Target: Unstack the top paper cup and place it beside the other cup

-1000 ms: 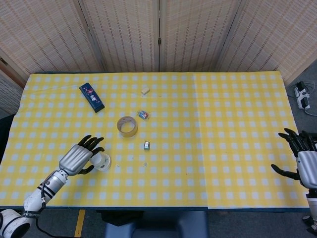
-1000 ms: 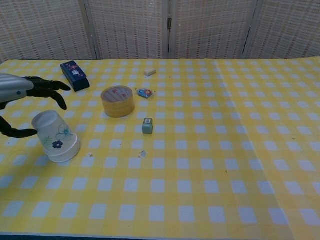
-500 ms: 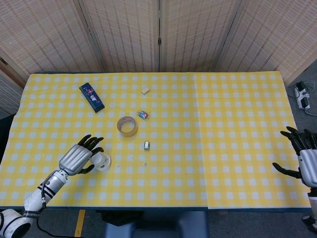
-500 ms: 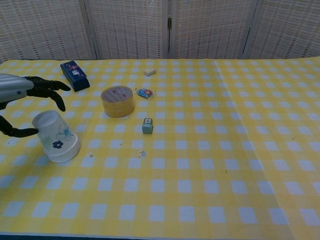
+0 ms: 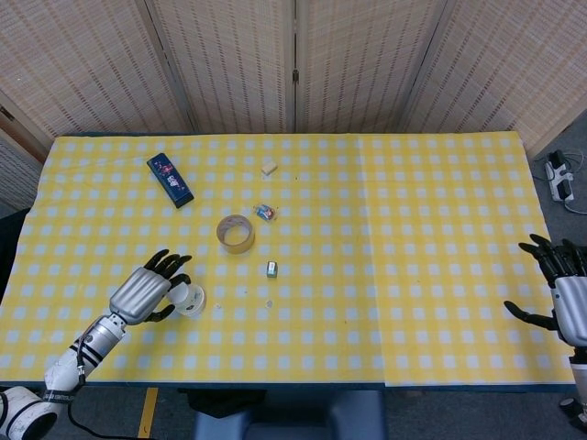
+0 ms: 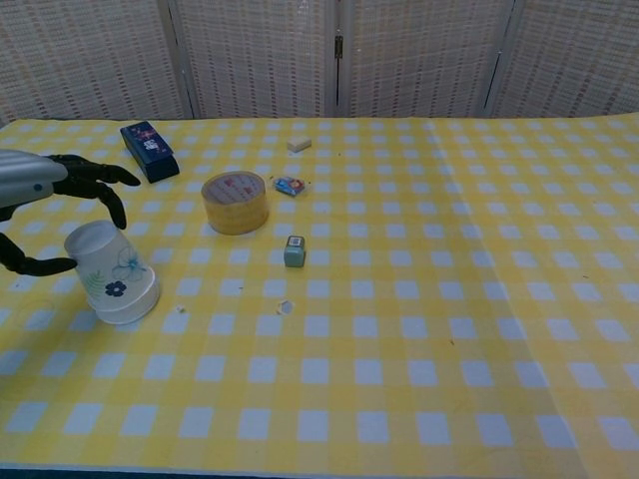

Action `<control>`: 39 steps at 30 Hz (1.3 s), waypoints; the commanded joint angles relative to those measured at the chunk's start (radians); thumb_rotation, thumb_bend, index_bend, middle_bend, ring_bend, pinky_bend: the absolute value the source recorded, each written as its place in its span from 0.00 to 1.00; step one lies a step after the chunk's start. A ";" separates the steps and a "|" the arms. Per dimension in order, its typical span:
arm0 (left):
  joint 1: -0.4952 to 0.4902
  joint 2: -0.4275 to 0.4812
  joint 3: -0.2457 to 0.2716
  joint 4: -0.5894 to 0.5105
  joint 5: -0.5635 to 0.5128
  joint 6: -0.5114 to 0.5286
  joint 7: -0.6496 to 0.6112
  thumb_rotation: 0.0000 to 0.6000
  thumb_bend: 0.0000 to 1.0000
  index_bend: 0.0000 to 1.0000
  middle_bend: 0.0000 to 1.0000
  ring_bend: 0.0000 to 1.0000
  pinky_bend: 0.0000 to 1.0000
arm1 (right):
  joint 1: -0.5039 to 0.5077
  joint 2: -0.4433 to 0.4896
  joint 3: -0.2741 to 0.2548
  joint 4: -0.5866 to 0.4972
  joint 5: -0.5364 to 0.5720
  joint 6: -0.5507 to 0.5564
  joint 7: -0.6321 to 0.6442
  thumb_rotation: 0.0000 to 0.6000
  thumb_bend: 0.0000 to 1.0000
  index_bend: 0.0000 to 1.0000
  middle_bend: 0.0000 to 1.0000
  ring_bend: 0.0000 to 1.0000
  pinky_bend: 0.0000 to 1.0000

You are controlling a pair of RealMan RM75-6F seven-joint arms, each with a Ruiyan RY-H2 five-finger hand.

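A white paper cup stack (image 6: 112, 273) with a flower print stands upside down, slightly tilted, at the near left of the yellow checked table (image 6: 419, 329). In the head view the cup stack (image 5: 191, 299) shows just right of my left hand (image 5: 142, 293). In the chest view my left hand (image 6: 55, 185) arches over the cup, fingers spread above its top and thumb low at its left side; no firm grip shows. My right hand (image 5: 564, 298) hangs at the table's far right edge, fingers apart and holding nothing. It is not in the chest view.
A roll of tan tape (image 6: 235, 202) lies right of and behind the cup. A small grey-green block (image 6: 294, 250) lies nearer than the tape; a candy wrapper (image 6: 290, 185), a white eraser (image 6: 299, 144) and a dark blue box (image 6: 149, 151) lie further back.
My left hand's fingers have dipped slightly toward the cup. My right hand has barely moved. The cup has not moved.
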 commanded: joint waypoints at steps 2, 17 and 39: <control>-0.001 -0.001 0.001 0.002 0.001 0.000 -0.002 1.00 0.39 0.35 0.11 0.11 0.02 | 0.000 -0.001 0.000 0.000 -0.001 0.000 0.000 1.00 0.17 0.20 0.12 0.17 0.04; -0.007 0.032 -0.001 -0.034 0.007 0.011 0.012 1.00 0.40 0.37 0.12 0.11 0.01 | 0.000 -0.004 0.000 0.003 -0.001 0.001 0.004 1.00 0.17 0.20 0.12 0.17 0.04; 0.008 0.205 -0.065 -0.199 -0.001 0.110 0.018 1.00 0.42 0.38 0.12 0.11 0.01 | -0.005 -0.014 -0.001 0.031 -0.005 0.008 0.034 1.00 0.17 0.20 0.12 0.17 0.04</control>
